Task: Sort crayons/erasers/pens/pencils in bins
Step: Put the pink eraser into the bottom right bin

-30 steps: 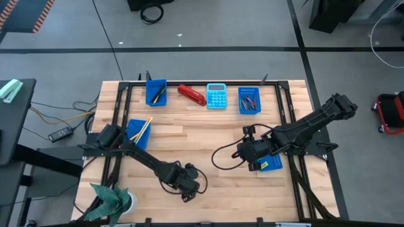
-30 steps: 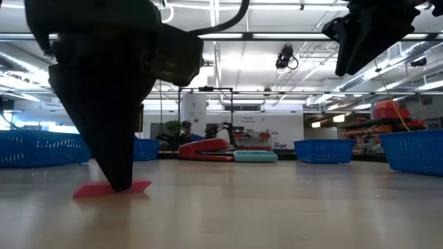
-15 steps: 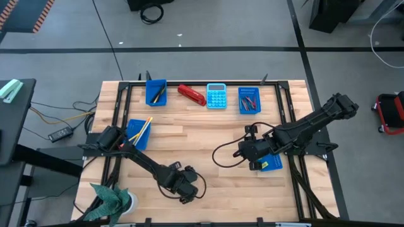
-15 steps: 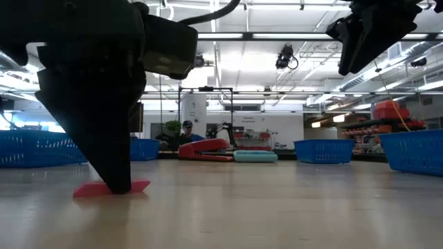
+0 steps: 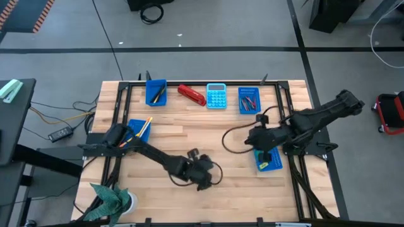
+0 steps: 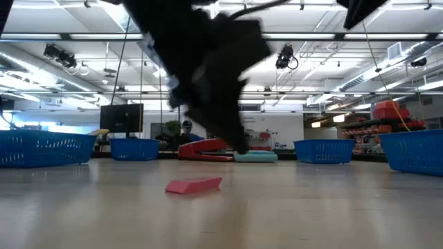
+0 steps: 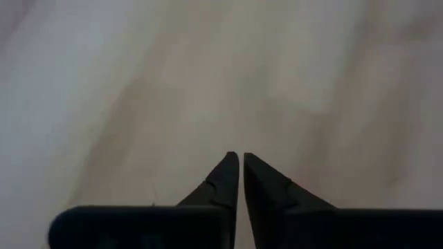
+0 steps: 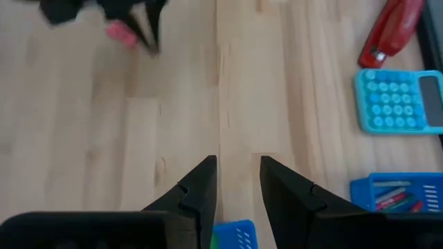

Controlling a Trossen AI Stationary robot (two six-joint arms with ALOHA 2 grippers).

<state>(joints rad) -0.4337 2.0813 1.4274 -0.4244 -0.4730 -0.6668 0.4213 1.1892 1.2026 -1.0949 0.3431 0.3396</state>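
L gripper point(image 7: 240, 160) fingers nearly shut, nothing held, above pink eraser point(image 6: 194, 185) lying on tabletop point(image 5: 221, 135). R gripper point(image 8: 238, 164) fingers narrowly apart, empty, over near-right bin point(image 5: 273, 165).

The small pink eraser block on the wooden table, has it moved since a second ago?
Yes. In the low view the pink eraser now lies further right, nearer below the red stapler, with the left gripper lifted off it.

Counted on the table: four blue bins point(image 5: 155, 91), two at the far edge, one left, one right. One pink eraser point(image 6: 194, 185) lying loose. One red stapler point(image 5: 191, 94). One light-blue calculator point(image 5: 216, 96). Two robot arms. One potted plant point(image 5: 110, 200) at the near left corner.
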